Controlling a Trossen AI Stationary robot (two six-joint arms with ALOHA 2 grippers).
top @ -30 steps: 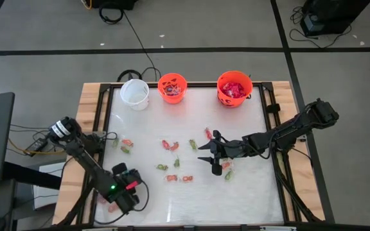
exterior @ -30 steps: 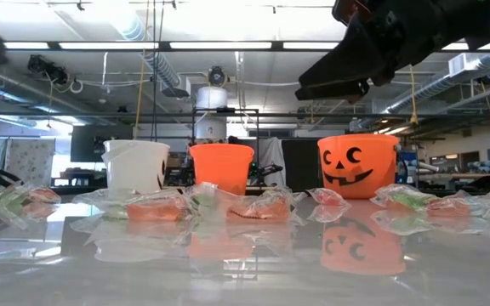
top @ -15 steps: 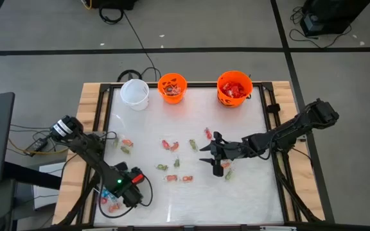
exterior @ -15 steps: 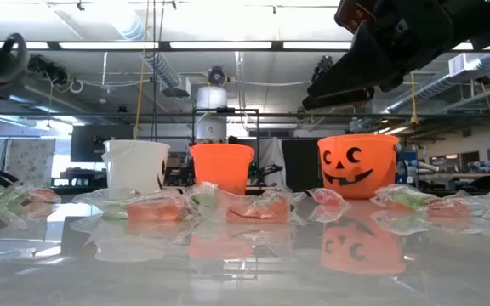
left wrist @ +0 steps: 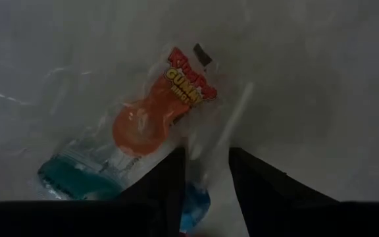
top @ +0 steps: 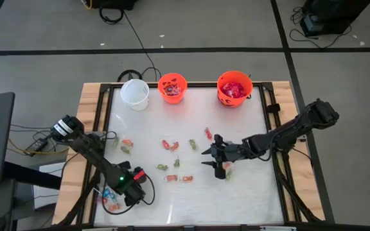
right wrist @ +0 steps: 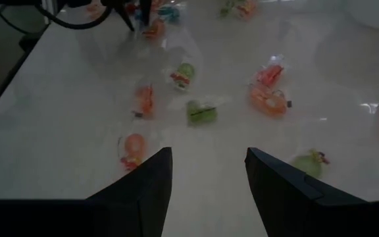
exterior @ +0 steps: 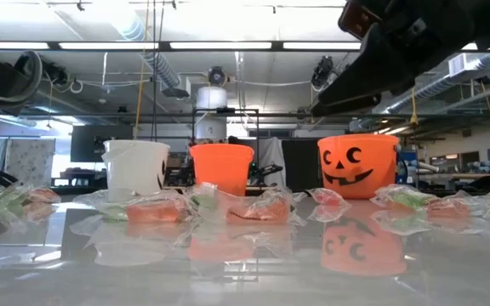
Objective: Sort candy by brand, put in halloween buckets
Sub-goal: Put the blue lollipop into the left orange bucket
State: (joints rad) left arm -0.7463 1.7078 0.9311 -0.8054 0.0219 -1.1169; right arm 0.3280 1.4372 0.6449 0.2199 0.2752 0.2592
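Left gripper [left wrist: 204,172] parted over clear gummy candy packet [left wrist: 151,122] near table's [top: 236,199] front-left corner, nothing held, label partly legible, perhaps "GUMMY", right gripper [top: 216,156] open, empty.

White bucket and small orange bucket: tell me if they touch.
Apart. The high view shows bare table between the white bucket and the small orange bucket; the low view also shows a gap.
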